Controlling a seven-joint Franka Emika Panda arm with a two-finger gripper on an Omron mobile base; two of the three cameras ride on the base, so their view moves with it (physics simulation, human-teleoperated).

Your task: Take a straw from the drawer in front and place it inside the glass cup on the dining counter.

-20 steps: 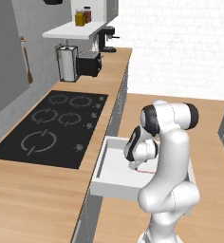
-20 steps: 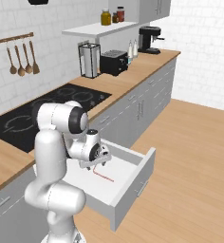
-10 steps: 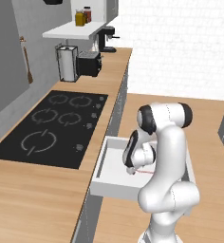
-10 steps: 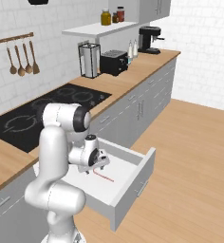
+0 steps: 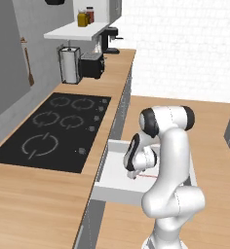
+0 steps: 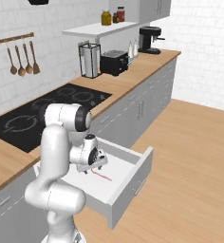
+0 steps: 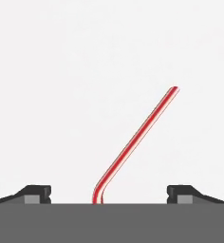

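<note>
End effector (image 7: 109, 193) down inside the drawer (image 6: 128, 180), fingers spread wide, released; straw (image 7: 135, 142) lies flat between them, running toward 1 o'clock, pale floor open all around.

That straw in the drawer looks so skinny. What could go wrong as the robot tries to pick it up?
The straw lies flat on the drawer floor, so the fingers may scrape the floor or close above it and miss.

In the hand view it runs diagonally between the open gripper, near its bent end; an off-centre pinch could let it swing or slip.

The drawer walls stand clear of the hand, but a large sideways correction might bump them.
</note>
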